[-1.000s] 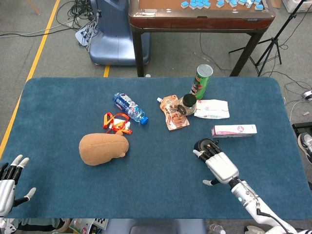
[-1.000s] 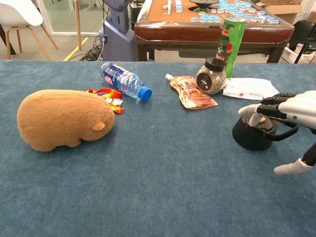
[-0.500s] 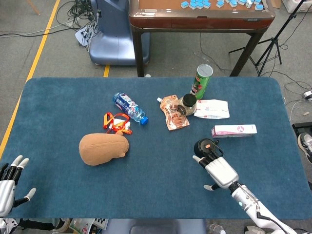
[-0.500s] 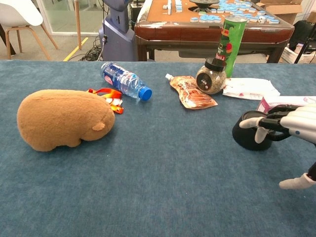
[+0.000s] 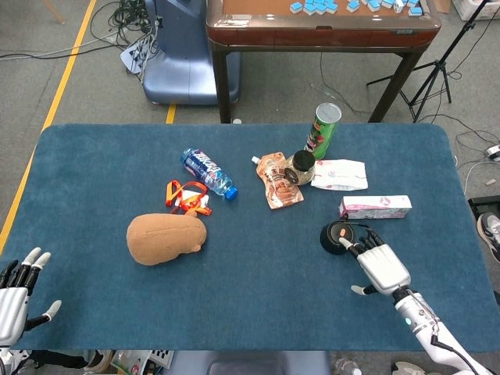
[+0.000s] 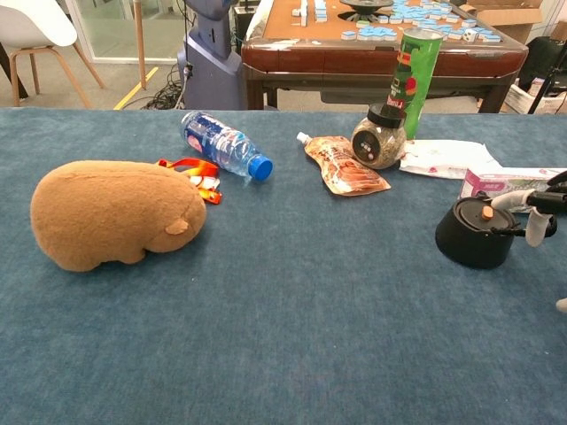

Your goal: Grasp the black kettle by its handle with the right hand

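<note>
The black kettle (image 5: pixel 337 237) (image 6: pixel 477 235) stands upright on the blue table (image 5: pixel 258 289), low and round with an orange knob on its lid. My right hand (image 5: pixel 383 266) lies just right of it and nearer me, fingers stretched toward it. The fingertips (image 6: pixel 535 227) reach the kettle's handle on its right side, while the thumb stays spread out away from it. Whether any finger curls around the handle is unclear. My left hand (image 5: pixel 16 285) hangs at the table's near left corner, fingers apart and holding nothing.
A pink box (image 5: pixel 375 206) lies just behind the kettle. Further back are a white packet (image 5: pixel 339 174), a jar (image 5: pixel 300 166), a green chip can (image 5: pixel 323 130) and a pouch (image 5: pixel 278 181). A water bottle (image 5: pixel 208 172), orange straps (image 5: pixel 186 197) and a brown plush (image 5: pixel 166 238) lie left.
My right hand has drawn back from over the kettle toward the right. The kettle has slid a little rightward with the fingers. The left hand has barely shifted.
</note>
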`<state>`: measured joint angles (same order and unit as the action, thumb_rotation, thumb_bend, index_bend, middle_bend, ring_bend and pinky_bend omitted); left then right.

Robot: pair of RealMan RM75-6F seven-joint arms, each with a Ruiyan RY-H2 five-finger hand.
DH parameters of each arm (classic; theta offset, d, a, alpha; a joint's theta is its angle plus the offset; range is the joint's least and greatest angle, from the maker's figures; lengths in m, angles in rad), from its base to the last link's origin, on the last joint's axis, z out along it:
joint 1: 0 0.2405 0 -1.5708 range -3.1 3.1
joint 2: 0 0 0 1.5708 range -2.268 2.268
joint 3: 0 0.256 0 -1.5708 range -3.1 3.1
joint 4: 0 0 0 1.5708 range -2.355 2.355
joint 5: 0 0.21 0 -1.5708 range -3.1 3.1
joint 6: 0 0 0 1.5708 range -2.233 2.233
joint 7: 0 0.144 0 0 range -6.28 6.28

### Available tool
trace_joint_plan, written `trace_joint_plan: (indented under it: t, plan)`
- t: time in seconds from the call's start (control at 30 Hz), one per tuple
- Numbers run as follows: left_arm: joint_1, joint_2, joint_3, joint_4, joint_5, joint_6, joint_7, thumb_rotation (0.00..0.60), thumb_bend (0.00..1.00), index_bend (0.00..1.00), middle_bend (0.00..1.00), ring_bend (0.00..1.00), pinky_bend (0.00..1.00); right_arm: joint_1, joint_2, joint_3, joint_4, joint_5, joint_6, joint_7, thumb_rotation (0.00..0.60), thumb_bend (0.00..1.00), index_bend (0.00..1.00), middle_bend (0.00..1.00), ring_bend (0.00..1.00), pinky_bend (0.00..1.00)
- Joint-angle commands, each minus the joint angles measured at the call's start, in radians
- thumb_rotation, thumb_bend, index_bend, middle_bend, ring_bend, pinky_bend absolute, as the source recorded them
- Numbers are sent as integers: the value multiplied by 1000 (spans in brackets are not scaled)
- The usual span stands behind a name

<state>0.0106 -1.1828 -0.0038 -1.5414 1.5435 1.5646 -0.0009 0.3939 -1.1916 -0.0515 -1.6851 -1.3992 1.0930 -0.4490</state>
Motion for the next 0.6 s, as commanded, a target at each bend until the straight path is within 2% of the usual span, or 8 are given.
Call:
trace_joint_plan:
  t: [0.03,0.37,0.5,0.6]
  plan:
    - [-1,1,0,-2,-1,-2,2,600,203,115,51,145,46,-1,0,2,0,-3,-1,9,500,0,113,295,181,58]
    - [-1,7,-1,-5,-3,0,3,600,203,115,51,145,46,-12,33,-3,-40,-117,57,121,505,0,113,295,181,58]
    - [0,6,1,-6,0,0,2,600,203,115,51,145,46,1,28,39,-43,-59,46,78,504,0,113,293,181,58]
    - [2,6,1,-6,-2,3,2,600,203,115,51,145,46,27,24,67,-64,19,-5,29,505,0,109,251,163,58]
